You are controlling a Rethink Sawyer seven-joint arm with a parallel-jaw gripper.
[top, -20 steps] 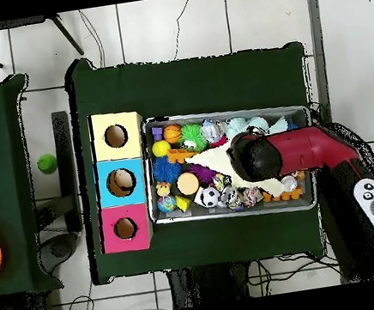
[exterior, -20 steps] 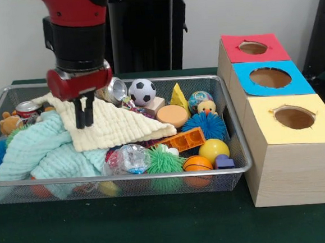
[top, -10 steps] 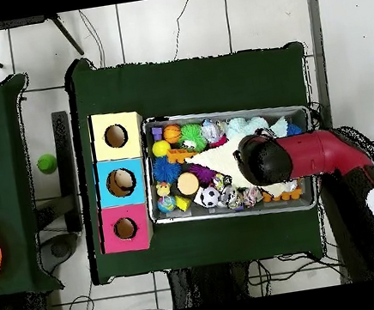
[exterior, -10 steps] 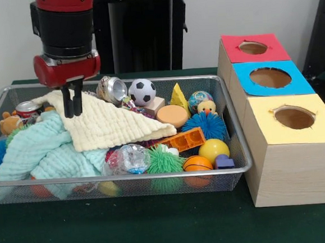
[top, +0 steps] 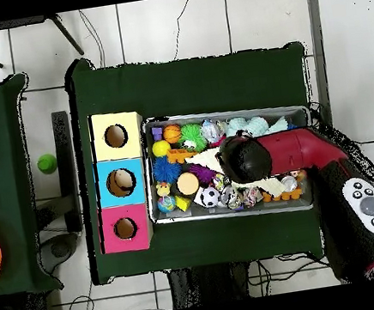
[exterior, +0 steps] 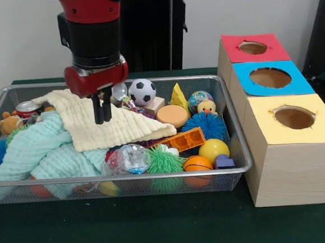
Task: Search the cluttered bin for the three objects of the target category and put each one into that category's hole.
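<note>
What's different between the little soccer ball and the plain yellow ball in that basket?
The soccer ball is white with black patches; the yellow ball is one plain colour. The soccer ball sits by the wire basket's back rim, beside the gripper; the yellow ball lies toward the front, next to a small basketball. Both are round, look similar in size, and lie uncovered by the cloths.

The red and black arm (exterior: 92,31) drops straight down from the top edge, left of centre in the front view, its wrist vertical. The tool (exterior: 101,109) points downward, its two dark fingers (exterior: 97,108) pressed close together with no gap showing and nothing between them. From overhead, the arm (top: 312,156) reaches in from the lower right, ending near the frame's centre.
</note>
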